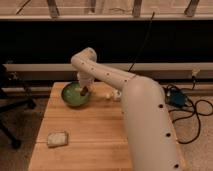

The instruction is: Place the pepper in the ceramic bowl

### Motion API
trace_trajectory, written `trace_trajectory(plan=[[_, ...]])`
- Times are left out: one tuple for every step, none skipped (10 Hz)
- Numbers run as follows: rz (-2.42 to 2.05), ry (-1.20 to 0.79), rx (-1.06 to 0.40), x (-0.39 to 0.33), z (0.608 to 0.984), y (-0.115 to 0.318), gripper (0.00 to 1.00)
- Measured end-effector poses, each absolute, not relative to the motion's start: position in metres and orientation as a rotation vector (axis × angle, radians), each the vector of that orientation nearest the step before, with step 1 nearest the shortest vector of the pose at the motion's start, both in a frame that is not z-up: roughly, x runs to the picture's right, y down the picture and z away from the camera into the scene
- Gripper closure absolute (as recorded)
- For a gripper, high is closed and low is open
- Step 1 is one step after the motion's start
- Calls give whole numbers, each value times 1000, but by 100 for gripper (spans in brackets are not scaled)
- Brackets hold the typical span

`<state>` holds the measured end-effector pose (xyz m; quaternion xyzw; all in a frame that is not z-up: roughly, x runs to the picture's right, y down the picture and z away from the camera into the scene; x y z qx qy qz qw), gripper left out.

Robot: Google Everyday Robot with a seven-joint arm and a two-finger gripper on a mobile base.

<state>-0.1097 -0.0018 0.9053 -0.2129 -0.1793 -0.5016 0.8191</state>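
Observation:
The green ceramic bowl stands at the far left part of the wooden table. My gripper hangs over the bowl's right side, reaching in from the white arm that crosses the table. A small dark red-brown shape at the gripper's tip, over the bowl's inside, looks like the pepper. I cannot tell whether it is held or lying in the bowl.
A pale flat packet lies at the near left of the table. A small white object sits right of the bowl, partly behind the arm. A chair base stands at the left; cables and a blue box lie on the floor at the right.

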Motion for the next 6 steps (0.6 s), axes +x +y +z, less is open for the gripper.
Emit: trace_trajectory(plan=[[-1079, -384, -450, -114, 904, -1, 63], [-1091, -391, -446, -119, 902, 1, 51], [-1099, -394, -444, -120, 902, 2, 41], [-1105, -395, -442, -119, 902, 3, 31], [-1111, -399, -441, -120, 902, 3, 24], [-1119, -407, -439, -123, 901, 4, 20]])
